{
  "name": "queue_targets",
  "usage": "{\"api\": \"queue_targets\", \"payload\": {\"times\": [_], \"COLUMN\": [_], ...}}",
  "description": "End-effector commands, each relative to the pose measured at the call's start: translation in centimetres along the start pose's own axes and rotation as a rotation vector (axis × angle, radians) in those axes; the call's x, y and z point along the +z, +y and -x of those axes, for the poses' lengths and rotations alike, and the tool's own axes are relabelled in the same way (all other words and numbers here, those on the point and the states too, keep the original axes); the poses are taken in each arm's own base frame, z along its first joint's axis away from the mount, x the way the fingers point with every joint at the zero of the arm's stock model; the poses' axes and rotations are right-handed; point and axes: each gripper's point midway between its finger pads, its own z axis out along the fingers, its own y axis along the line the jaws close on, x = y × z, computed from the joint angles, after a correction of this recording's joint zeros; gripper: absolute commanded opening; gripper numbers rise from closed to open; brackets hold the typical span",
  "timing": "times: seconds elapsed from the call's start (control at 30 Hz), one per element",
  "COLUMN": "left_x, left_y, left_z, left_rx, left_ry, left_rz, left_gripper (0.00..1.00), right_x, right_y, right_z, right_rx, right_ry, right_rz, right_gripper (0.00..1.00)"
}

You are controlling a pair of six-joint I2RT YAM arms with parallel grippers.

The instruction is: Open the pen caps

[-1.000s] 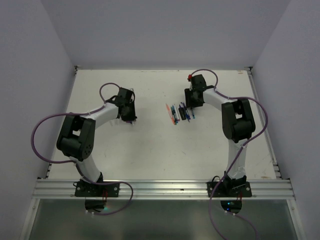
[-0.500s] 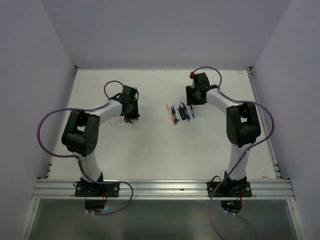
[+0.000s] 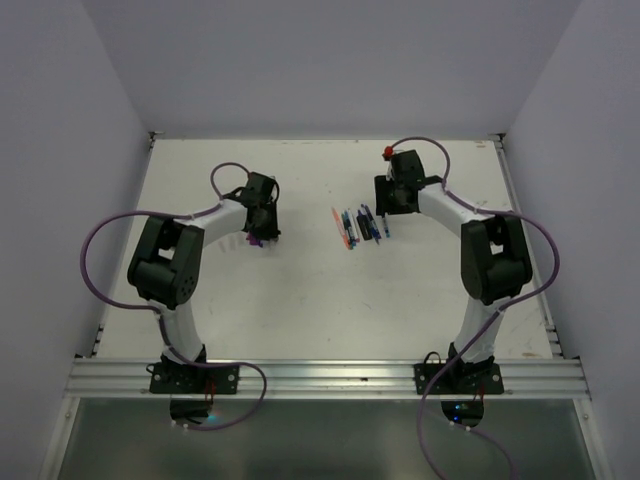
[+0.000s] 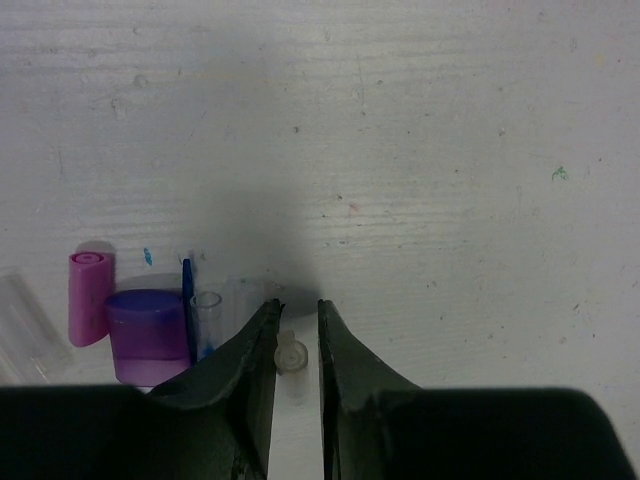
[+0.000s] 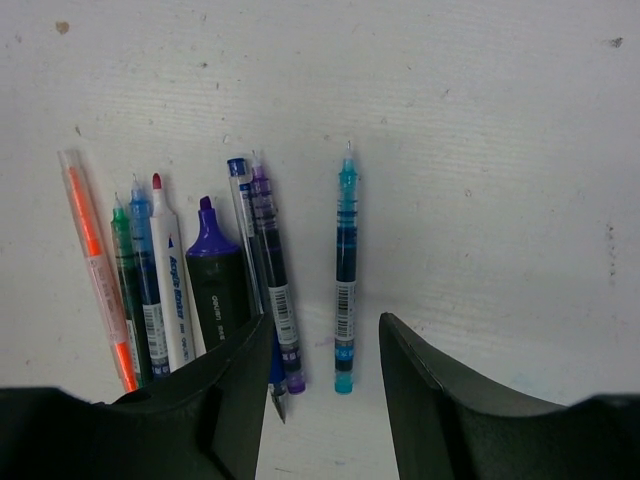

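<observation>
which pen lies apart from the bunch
The teal pen: it lies alone, separated by a gap from the other pens, which are bunched side by side.

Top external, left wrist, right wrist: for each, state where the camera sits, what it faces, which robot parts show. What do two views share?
Top external: above and behind, looking down on the table; left arm and right arm show whole.
Left wrist: on the left arm, facing down; left end effector straddles a clear cap beside a purple cap.
Right wrist: on the right arm, facing down; right end effector hangs over the pens.
Shared: the pens, in top external and right wrist.
</observation>
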Motion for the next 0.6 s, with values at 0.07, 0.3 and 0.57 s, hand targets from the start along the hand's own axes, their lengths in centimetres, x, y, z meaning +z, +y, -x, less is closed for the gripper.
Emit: {"api": "queue_targets", "payload": {"times": [0.07,0.3,0.57], "left_x": [0.2,0.2,0.2], "left_y": [-0.2,-0.3,-0.6], "left_z": [1.3,1.7,2.4], "left_rx": [0.013,0.01,0.011], "left_ry": [-0.038,-0.047,-0.063], "left_rz": [0.018,0.019,0.017], "left_gripper": [0.28,0.35,0.38], "right_x": [-2.4,-3.0,-3.0], "right_y": [0.7,0.6,0.4], "right_z": [2.5,2.2,1.5], "right_rx": [0.017,0.011,0.007], "right_ry": [-0.096,-0.098,-0.092], "right_rz": [0.031,0.031,0.03], "right_gripper": [0.5,0.5,0.5]}}
